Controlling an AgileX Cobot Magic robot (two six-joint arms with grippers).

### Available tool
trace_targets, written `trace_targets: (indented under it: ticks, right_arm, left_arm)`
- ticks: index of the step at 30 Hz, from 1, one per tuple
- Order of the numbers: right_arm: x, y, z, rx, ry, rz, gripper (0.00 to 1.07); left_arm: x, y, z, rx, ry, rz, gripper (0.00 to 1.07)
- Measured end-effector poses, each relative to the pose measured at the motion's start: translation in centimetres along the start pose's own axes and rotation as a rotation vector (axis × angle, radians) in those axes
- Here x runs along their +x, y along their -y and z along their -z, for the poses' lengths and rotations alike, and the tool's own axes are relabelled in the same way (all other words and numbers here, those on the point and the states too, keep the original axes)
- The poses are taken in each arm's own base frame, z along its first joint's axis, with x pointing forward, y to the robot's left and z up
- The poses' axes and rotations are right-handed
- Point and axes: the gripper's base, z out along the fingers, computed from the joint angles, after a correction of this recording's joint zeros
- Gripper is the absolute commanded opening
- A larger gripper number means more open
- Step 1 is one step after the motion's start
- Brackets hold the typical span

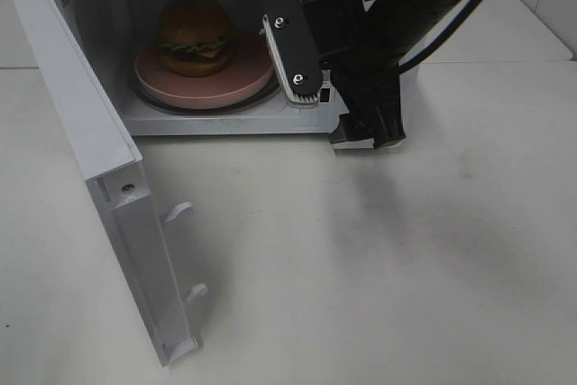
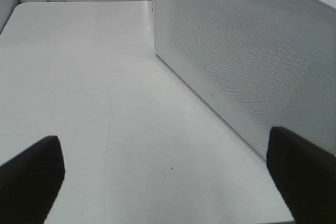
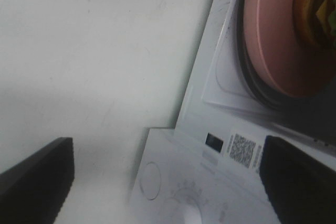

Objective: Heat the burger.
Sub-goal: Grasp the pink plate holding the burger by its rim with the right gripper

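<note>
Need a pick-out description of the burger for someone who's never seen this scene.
Find the white microwave at the back of the table, its door swung wide open to the left. Inside sits a round pink plate, and the burger stands on it. It is the only food there: glossy brown domed bun, frilly green lettuce, dark patty.

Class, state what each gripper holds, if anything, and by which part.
Nothing. Both the left gripper and the right gripper are open and empty; the burger sits in the microwave.
</note>
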Motion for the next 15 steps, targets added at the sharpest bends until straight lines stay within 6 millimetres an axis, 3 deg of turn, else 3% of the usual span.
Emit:
trace_targets:
  ticks: [15]
  right_arm:
    - [-1.8,3.2,-5.2,0.046,0.027,0.007,0.90]
  left_arm:
    - [0.0,0.0,0.0,0.000,0.000,0.000,1.01]
